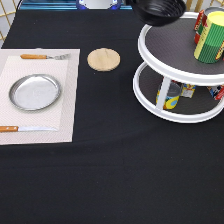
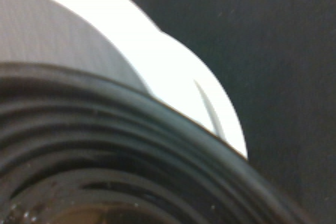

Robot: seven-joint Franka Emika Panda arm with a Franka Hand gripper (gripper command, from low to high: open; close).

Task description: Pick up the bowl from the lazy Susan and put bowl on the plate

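The glossy black bowl (image 1: 161, 11) is at the exterior view's top edge, over the upper left rim of the white two-tier lazy Susan (image 1: 150, 47), and looks raised off its grey top tier. The gripper itself does not show in the exterior view; it is cut off above the frame. The wrist view shows the bowl's ribbed inner wall (image 2: 112, 165) from very close, with the lazy Susan's white rim (image 2: 172, 65) behind it. The shiny silver plate (image 1: 35, 92) lies empty on a pale placemat (image 1: 67, 100) at the exterior view's left.
A tan cork coaster (image 1: 103, 59) lies between the placemat and the turntable. A fork (image 1: 45, 56) and a knife (image 1: 27, 129) flank the plate. A striped can (image 1: 210, 37) stands on the top tier; a can and some small boxes stand on the lower tier.
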